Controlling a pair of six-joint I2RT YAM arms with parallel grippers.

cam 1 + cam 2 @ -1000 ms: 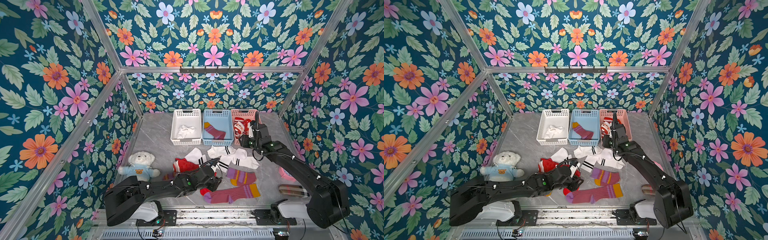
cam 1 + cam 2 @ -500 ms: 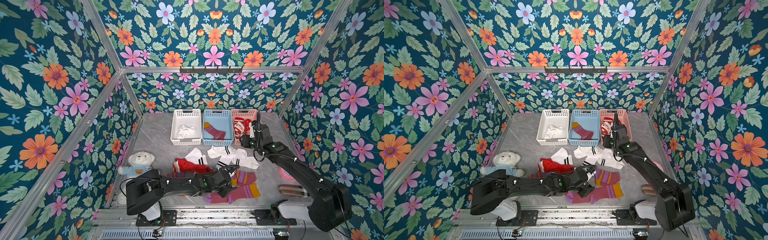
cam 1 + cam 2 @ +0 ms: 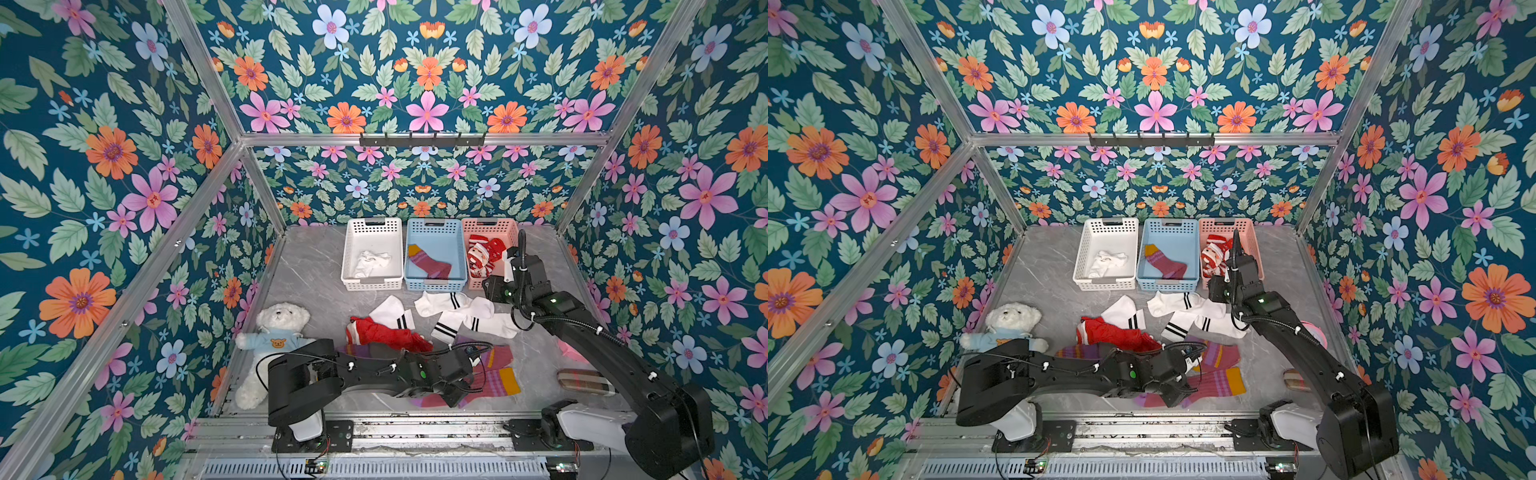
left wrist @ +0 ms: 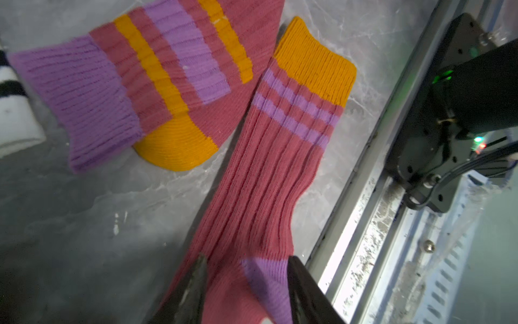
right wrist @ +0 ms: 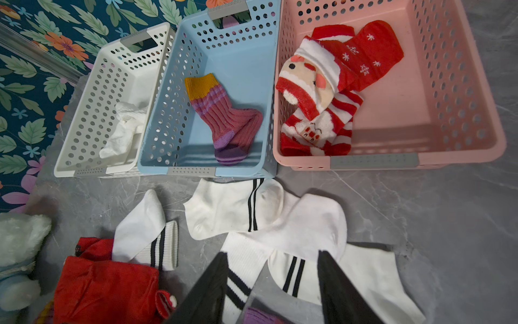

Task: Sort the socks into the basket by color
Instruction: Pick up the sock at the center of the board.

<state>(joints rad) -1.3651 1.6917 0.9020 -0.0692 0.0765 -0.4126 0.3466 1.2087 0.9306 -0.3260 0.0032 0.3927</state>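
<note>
I'm looking down on a grey marbled worktop (image 3: 316,270) boxed in by flowered walls. My left arm (image 3: 365,370) lies low along the near edge, reaching right. My right arm (image 3: 602,345) stretches from the near right corner toward the far baskets.

Three baskets stand side by side at the far wall. The white basket (image 3: 372,226) on the left holds a crumpled white sock (image 3: 370,262). The blue basket (image 3: 434,224) in the middle holds a lone maroon sock (image 3: 428,264). The pink basket (image 3: 488,224) on the right holds a heap of Santa socks (image 3: 482,255).

A teddy bear (image 3: 278,328) in a blue shirt sits at the near left. Several striped white socks (image 3: 444,301) lie loose just near of the baskets, some overlapping. A red sock (image 3: 382,332) lies at their left, touching one. Nearer me are the loose maroon socks (image 3: 496,357), and a plaid item (image 3: 582,380) lies at the near right.

My right hand (image 5: 269,280) hangs over the striped white socks, fingers apart, gripping nothing. My left hand (image 4: 246,280) is down at the nearest maroon sock (image 4: 260,196). Its fingers are apart, one at each edge of the purple heel, and the knit lies flat between them, unpinched.
</note>
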